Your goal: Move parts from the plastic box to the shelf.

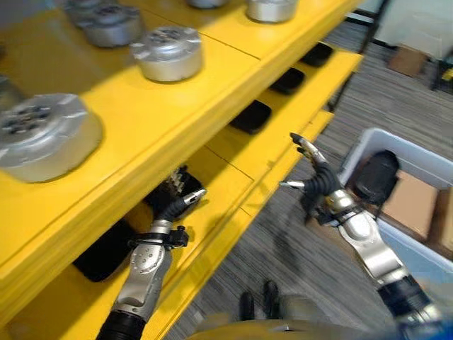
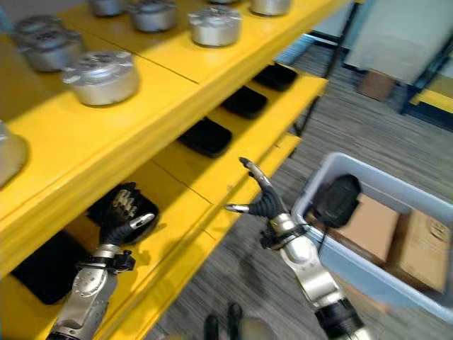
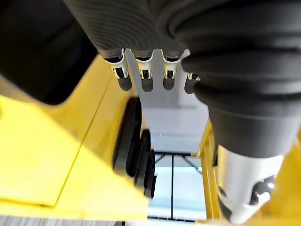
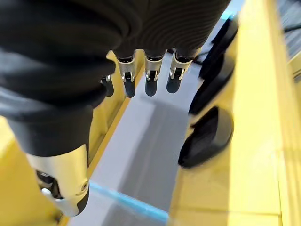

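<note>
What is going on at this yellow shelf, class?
A humanoid robot stands at a yellow shelf, moving parts from a plastic box on the floor to its right. The left robot hand reaches over a black part on the lower shelf level, fingers straight. The right robot hand hangs open and empty between shelf and box. Another black part lies in the box. Silver round parts sit on top.

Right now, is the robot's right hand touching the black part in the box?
Apart. In the right eye view, the right hand hangs open beside the yellow shelf, floor showing between it and the black part.
</note>
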Controlling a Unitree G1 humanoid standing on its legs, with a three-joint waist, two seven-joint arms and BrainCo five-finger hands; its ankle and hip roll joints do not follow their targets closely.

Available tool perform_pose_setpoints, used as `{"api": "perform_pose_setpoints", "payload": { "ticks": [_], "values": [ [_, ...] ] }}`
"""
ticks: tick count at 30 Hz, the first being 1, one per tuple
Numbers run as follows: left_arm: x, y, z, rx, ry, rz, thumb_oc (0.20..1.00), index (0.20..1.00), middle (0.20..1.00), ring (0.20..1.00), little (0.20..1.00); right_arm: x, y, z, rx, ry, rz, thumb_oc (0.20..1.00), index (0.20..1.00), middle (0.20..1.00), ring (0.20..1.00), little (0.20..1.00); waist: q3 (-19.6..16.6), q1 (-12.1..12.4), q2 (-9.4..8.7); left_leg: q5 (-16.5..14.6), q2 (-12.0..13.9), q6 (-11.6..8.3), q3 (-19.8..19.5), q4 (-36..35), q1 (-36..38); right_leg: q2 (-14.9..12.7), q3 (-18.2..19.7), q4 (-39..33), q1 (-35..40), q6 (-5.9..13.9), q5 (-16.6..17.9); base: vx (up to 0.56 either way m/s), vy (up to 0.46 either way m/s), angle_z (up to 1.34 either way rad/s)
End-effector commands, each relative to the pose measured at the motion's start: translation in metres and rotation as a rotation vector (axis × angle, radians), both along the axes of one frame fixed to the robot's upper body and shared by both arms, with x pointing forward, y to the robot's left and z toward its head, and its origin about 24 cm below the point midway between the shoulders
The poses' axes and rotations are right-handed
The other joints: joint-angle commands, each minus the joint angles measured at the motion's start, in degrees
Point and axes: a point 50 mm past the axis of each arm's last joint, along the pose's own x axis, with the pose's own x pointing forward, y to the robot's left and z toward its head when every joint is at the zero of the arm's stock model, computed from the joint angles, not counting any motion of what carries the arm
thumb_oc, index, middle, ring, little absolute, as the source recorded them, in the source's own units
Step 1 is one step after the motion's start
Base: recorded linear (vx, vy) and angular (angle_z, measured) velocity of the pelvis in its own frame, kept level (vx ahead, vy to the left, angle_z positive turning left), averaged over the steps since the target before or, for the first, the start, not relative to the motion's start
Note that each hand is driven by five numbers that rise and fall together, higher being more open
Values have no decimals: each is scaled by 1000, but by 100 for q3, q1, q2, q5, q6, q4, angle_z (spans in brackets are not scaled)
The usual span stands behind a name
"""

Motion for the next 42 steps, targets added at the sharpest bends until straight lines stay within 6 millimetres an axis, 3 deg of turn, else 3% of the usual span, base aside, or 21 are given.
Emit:
{"api": "perform_pose_setpoints", "payload": {
  "ticks": [1,2,3,5,6,7,10,13,14,17,18,19,20,24,26,29,30,32,35,37,42],
  "values": [
    [-7,7,15,19,-89,21,1000,1000,1000,1000,1000,-8,11,15,18,-82,58,1000,1000,1000,1000,1000,-305,-7,-35,89,46,-343,-306,-239,43,-603,401,-1392,471,102,1351,74,-113,-47],
    [-8,7,15,16,-87,20,1000,1000,1000,1000,1000,-8,10,15,13,-85,55,1000,1000,1000,1000,1000,-300,-17,-47,41,43,-360,-285,-239,88,-794,478,-1582,494,197,1574,161,-184,-61],
    [-9,8,16,15,-90,24,1000,1000,1000,1000,1000,-7,9,16,12,-91,41,1000,1000,1000,1000,1000,-302,-91,-68,-78,60,-427,-292,-239,214,-1211,651,-1970,429,379,2037,189,-206,-51],
    [-9,9,17,27,-93,28,1000,1000,1000,1000,1000,-6,12,18,4,-99,41,1000,1000,1000,1000,1000,-291,-134,-140,-210,72,-480,-262,-239,385,-1530,712,-2337,426,557,2475,157,-161,-21],
    [-9,9,17,27,-93,28,1000,1000,1000,1000,1000,-6,12,18,4,-99,41,1000,1000,1000,1000,1000,-287,-134,-141,-210,71,-479,-262,-239,389,-1531,711,-2344,434,559,2479,168,-210,-13],
    [-10,11,16,38,-89,38,1000,1000,1000,1000,1000,-5,14,20,-1,-108,43,1000,1000,1000,1000,1000,-332,-115,-230,-331,152,-567,-187,-239,538,-1811,534,-2501,409,715,2816,174,-230,-11],
    [-6,10,15,36,-89,50,1000,1000,1000,1000,1000,-3,12,21,-13,-110,43,1000,1000,1000,1000,1000,-428,-77,-467,-457,196,-707,-129,-239,671,-1833,269,-2648,640,823,3027,223,-306,-14],
    [-4,8,14,18,-86,54,1000,1000,1000,1000,1000,-2,8,25,-22,-126,41,1000,1000,1000,1000,1000,-506,-93,-513,-412,497,-910,-135,-239,650,-1624,49,-2603,806,823,2779,163,-291,-20],
    [-2,7,16,-1,-97,52,1000,1000,1000,1000,1000,-1,5,29,-20,-141,34,1000,1000,1000,1000,1000,-475,-152,-503,-344,771,-1029,-183,-213,645,-1488,40,-2448,825,774,2508,124,-281,-15],
    [0,3,17,-21,-102,37,1000,1000,1000,1000,1000,-1,1,32,-21,-151,32,1000,1000,1000,1000,1000,-428,-263,-394,-235,1218,-1209,-203,-166,638,-1224,-78,-2141,822,601,1946,120,-355,3],
    [0,1,16,-34,-104,26,1000,1000,1000,1000,1000,-1,-5,34,-29,-165,14,1000,1000,1000,1000,1000,-389,-357,-283,-28,1544,-1318,-203,56,557,-931,-87,-1966,758,407,1567,117,-418,15],
    [0,0,15,-41,-98,28,1000,1000,1000,1000,1000,-1,-6,36,-27,-174,13,1000,1000,1000,1000,1000,-379,-377,-242,100,1602,-1339,-202,144,519,-856,-70,-1930,728,362,1513,138,-461,21],
    [-1,-1,14,-53,-97,31,1000,1000,1000,1000,1000,-1,-11,36,-27,-179,0,1000,1000,1000,1000,1000,-365,-417,-161,485,1746,-1401,-215,325,486,-651,-24,-1836,642,258,1368,76,-221,3],
    [-1,-1,14,-54,-97,31,1000,1000,1000,1000,1000,-1,-11,36,-28,-179,-1,1000,1000,1000,1000,1000,-379,-405,-141,497,1771,-1419,-208,311,483,-626,-20,-1817,618,242,1354,29,-82,-28],
    [-7,1,9,-63,-73,23,1000,1000,1000,1000,1000,-7,-22,37,-26,-183,-20,1000,1000,1000,1000,1000,-196,-381,-190,1519,2039,-1354,-431,1654,-44,2,285,-1956,718,-253,1020,157,-494,-6],
    [-13,3,3,-67,-43,29,1000,1000,1000,1000,1000,-8,-27,38,-23,-187,-35,1000,1000,1000,1000,1000,-39,-291,-336,1700,1968,-1207,-518,2611,-545,191,339,-2098,947,-485,885,122,-324,-61],
    [-14,3,1,-73,-33,37,1000,1000,1000,1000,1000,-9,-31,39,-33,-197,-59,1000,1000,1000,1000,1000,122,-186,-387,1491,1796,-1123,-566,2539,-1019,181,419,-2162,1076,-453,830,109,-86,-65],
    [-16,5,-2,-83,-21,53,1000,1000,1000,1000,1000,-8,-32,42,-28,-214,-74,1000,1000,1000,1000,1000,194,-131,-396,1348,1822,-1131,-625,2074,-1311,182,529,-2258,1155,-345,823,167,79,-15],
    [-17,8,-3,-74,-22,83,1000,1000,1000,1000,1000,-7,-31,42,-17,-224,-84,1000,1000,1000,1000,1000,317,97,-304,1747,1911,-1379,-1010,659,-1479,227,888,-2249,1229,-179,725,178,187,-80],
    [-18,11,-4,-67,-24,100,1000,1000,1000,1000,1000,-7,-32,43,-15,-234,-87,1000,1000,1000,1000,1000,328,190,-228,1901,1943,-1531,-1244,175,-1349,226,1103,-2120,1194,-122,616,164,214,-149],
    [-18,14,-4,-64,-32,107,1000,1000,1000,1000,1000,-11,-38,33,-14,-190,-111,1000,1000,1000,1000,1000,293,70,-138,1412,2043,-1506,-904,147,-974,177,1367,-1980,1123,-48,566,110,194,-123]
  ]
}}
